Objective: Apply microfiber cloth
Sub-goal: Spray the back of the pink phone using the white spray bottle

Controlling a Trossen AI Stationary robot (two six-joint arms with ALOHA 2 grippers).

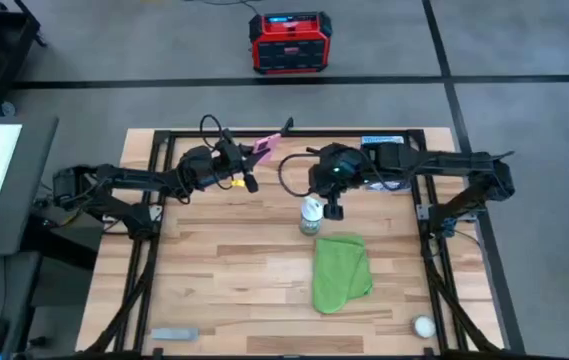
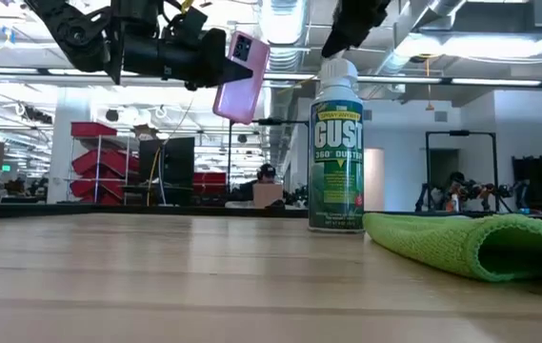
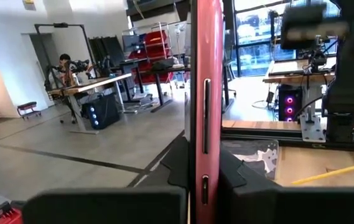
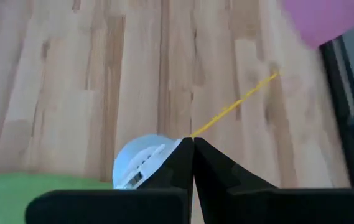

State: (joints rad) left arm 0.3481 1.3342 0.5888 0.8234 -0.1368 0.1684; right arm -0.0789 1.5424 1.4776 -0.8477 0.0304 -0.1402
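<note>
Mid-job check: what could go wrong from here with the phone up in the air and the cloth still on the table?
The left gripper holds the pink phone by its edges, high above the table; a slip means a drop. The shut right gripper sits just above the duster can, beside the microfiber cloth; reaching could topple it.

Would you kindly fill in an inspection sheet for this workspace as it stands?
Surface: wooden table, mostly bare.
Job's things: microfiber cloth lies crumpled, untouched; pink phone is held in the air.
Clutter: duster can upright beside the cloth; white ball and a grey object near the front edge.
Grippers: left gripper shut on the phone; right gripper shut, empty, above the can.
Cables: yellow straw from the can's nozzle; black cable looping at the right arm.
Surroundings: red box on the floor; a person far behind.
</note>
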